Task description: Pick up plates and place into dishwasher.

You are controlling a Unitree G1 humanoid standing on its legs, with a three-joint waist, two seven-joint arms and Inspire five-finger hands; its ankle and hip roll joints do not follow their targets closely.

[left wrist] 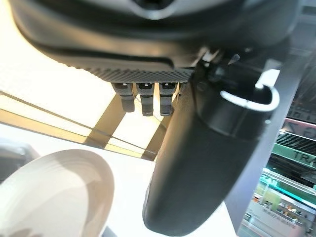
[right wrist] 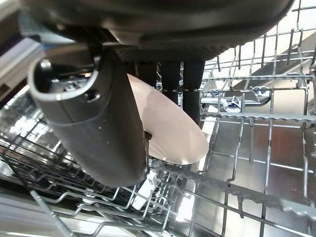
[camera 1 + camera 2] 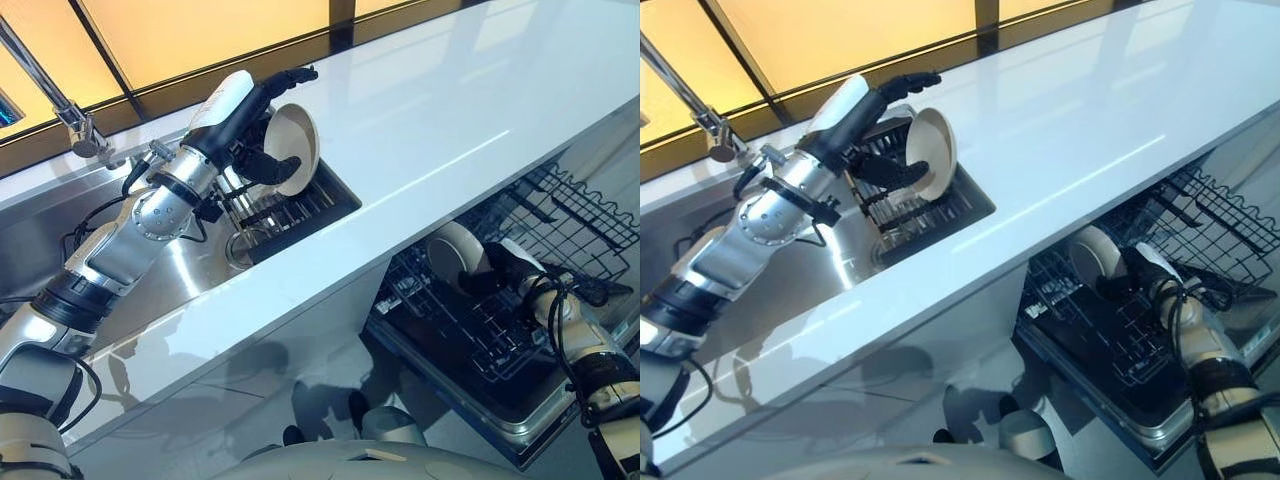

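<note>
My L hand [image 3: 262,128] is open beside a cream round ceramic plate [image 3: 295,147], tilted on edge in the dark wire drying rack [image 3: 290,210] in the steel sink [image 3: 150,270]. My R hand [image 3: 500,268] pinches a second cream plate [image 3: 452,250], upright among the tines of the black wire dishwasher rack [image 3: 560,215], pulled out below the white glossy countertop [image 3: 470,110].
</note>
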